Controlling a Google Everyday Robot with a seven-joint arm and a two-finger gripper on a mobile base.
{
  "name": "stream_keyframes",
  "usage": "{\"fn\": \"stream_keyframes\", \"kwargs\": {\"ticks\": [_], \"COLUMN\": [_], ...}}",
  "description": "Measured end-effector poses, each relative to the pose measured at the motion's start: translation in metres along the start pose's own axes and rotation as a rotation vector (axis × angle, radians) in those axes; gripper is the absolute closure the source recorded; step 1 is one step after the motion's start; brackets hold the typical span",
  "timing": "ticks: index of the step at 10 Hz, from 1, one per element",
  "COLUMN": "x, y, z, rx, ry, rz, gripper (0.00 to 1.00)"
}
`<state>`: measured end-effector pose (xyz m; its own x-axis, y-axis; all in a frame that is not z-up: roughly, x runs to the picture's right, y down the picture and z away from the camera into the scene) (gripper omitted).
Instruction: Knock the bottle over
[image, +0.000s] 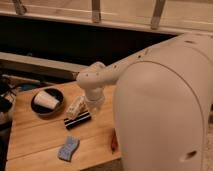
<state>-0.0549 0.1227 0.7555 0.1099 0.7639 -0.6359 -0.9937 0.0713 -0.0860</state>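
One bottle (76, 107) is leaning tilted beside the gripper (93, 106) over the table (30, 135); one cup (46, 100) is lying in one bowl (37, 108).

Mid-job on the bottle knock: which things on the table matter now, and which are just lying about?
Part of the job:
- the bottle, tilted right beside the hand
- the hand, low over the wooden table

Lying about:
- white cup, on its side in the dark bowl
- black bar
- blue sponge
- small reddish item at the table's edge
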Motion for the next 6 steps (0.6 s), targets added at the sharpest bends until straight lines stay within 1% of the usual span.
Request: {"fn": "stream_keyframes", "kwargs": {"ticks": [1,2,3,5,6], "x": [0.000,0.002,0.004,0.009,0.011], "y": [0.008,0.007,0.002,-0.017,-0.019], "z": [0.003,0.004,0.003,0.002,0.003], "rx": [0.004,0.010,0.012,0.018,0.018], "ry": [0.003,0.004,0.005,0.004,0.002], "rz": [-0.001,0.000,0.005,0.008,0.004], "gripper": [0.93,0.93,0.93,0.93,0.93]}}
